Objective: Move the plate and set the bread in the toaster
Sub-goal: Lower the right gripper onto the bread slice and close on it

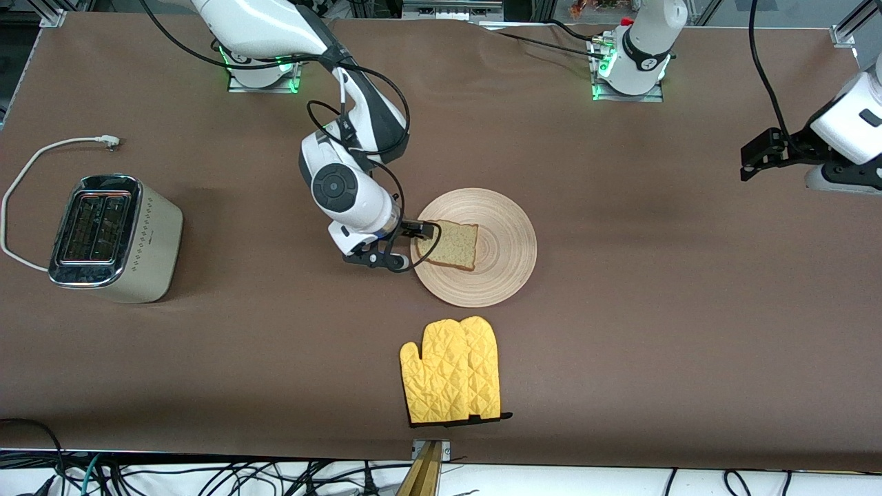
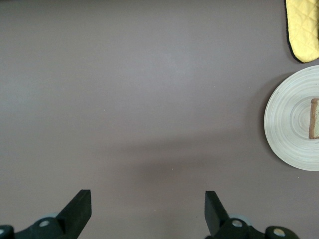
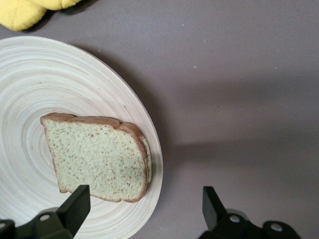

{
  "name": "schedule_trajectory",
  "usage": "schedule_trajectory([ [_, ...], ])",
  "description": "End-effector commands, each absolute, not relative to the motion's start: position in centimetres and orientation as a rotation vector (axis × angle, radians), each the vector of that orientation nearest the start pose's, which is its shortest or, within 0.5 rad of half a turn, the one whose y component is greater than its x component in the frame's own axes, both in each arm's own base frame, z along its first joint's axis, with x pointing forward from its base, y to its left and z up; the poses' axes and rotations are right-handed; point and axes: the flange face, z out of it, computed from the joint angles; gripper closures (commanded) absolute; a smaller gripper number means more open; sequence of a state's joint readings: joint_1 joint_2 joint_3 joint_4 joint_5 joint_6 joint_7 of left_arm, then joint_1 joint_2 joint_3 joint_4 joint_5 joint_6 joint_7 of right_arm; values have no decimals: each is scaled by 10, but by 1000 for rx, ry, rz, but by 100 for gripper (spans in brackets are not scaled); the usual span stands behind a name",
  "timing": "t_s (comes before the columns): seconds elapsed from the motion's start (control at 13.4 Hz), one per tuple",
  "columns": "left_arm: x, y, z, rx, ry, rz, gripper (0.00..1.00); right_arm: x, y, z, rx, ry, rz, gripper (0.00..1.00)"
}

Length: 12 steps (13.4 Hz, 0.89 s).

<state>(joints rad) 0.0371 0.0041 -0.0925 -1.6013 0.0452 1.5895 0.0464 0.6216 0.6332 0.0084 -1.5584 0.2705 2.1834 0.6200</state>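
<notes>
Though unheld, bread (image 1: 455, 245) by right pincer (image 1: 415, 245)

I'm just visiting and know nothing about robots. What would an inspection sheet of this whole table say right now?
Surface: brown table cover, flat.
Job's things: bread lies on the plate; toaster stands at the right arm's end, slots empty.
Clutter: yellow oven mitt, nearer the front camera than the plate.
Grippers: right gripper open at the plate's edge by the bread, one finger over the plate; left gripper open, waiting over bare table.
Cables: toaster's white cord unplugged on the table.
Surroundings: wires along the table's front edge.
</notes>
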Motion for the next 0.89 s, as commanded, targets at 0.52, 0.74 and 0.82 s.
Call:
schedule_trajectory([
  [0.52, 553, -22, 610, -3074, 152, 7, 0, 556, 469, 243, -3010, 122, 85, 1],
  [0.74, 553, -23, 611, -3072, 156, 12, 0, 556, 473, 241, -2997, 116, 58, 1],
  [0.82, 552, -24, 611, -3072, 159, 16, 0, 552, 479, 239, -2993, 102, 47, 1],
])
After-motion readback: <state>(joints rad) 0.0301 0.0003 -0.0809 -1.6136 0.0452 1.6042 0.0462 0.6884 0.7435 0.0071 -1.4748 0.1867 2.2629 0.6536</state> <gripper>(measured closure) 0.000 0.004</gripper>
